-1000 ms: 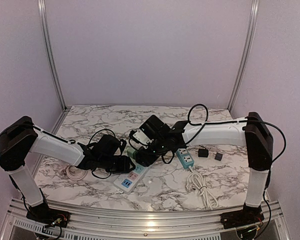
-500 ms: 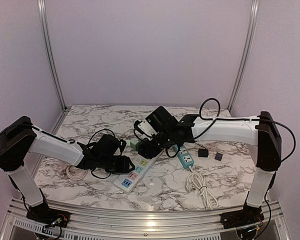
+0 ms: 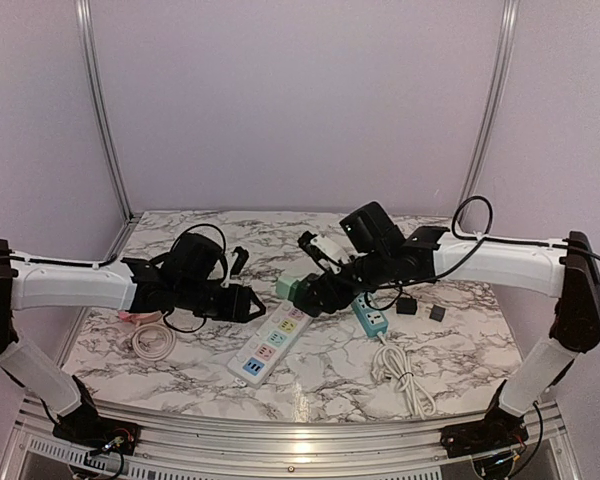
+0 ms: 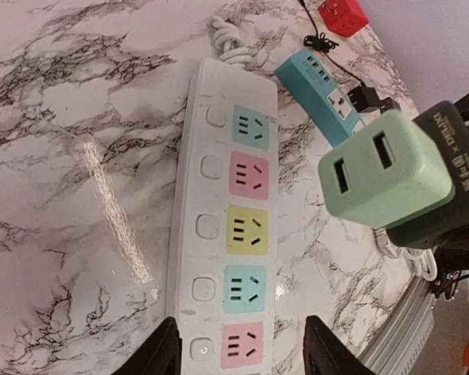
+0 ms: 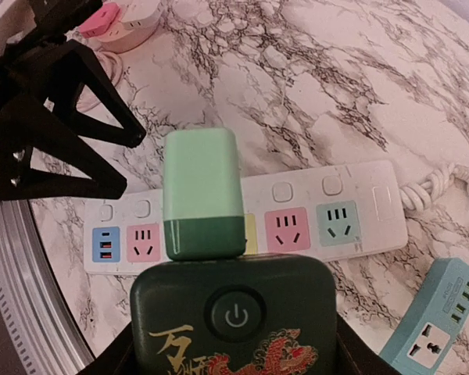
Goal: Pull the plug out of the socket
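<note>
Evidently the plug [image 5: 202, 187] hung clear of the strip [image 4: 189, 195], clamped in the right gripper [image 3: 320, 292], while the left gripper [image 4: 242, 355] gaped empty; next, probably, reaching for it with the left gripper.

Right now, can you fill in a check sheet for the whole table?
Surface: marble table, glossy.
Job's things: green plug off the white strip, in the air above it.
Clutter: teal strip, two black blocks, red cube, pink thing.
Claws: left claw open, empty; right claw holds the green plug.
Cables: white coils on both sides, loose.
Surroundings: plain walls, metal rails.
</note>
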You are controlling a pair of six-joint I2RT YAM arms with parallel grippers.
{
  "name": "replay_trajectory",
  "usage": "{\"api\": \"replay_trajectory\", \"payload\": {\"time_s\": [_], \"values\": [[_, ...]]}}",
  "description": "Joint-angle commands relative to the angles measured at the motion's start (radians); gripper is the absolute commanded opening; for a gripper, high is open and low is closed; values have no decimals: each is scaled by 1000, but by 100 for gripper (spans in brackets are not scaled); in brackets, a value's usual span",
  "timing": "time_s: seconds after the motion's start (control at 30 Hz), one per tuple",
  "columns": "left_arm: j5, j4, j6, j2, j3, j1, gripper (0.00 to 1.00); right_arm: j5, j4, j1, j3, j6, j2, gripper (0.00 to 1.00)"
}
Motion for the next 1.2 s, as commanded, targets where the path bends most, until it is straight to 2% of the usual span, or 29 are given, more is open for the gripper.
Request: {"api": "replay_trajectory", "payload": {"time_s": [0.0, 0.23, 0.57, 0.83, 1.17], "values": [[162, -21, 128, -106, 26, 96, 55, -172, 97, -42, -42, -24, -103, 27], [468, -7, 231, -139, 110, 168, 59, -309, 159, -62, -108, -26, -185, 27], [746, -15, 285, -80, 218, 183, 64, -474, 207, -62, -125, -7, -235, 27], [808, -115, 366, -50, 278, 183, 74, -564, 222, -63, -141, 7, -257, 27], [890, -24, 312, -40, 263, 175, 72, -607, 240, -62, -134, 27, -248, 27]]}}
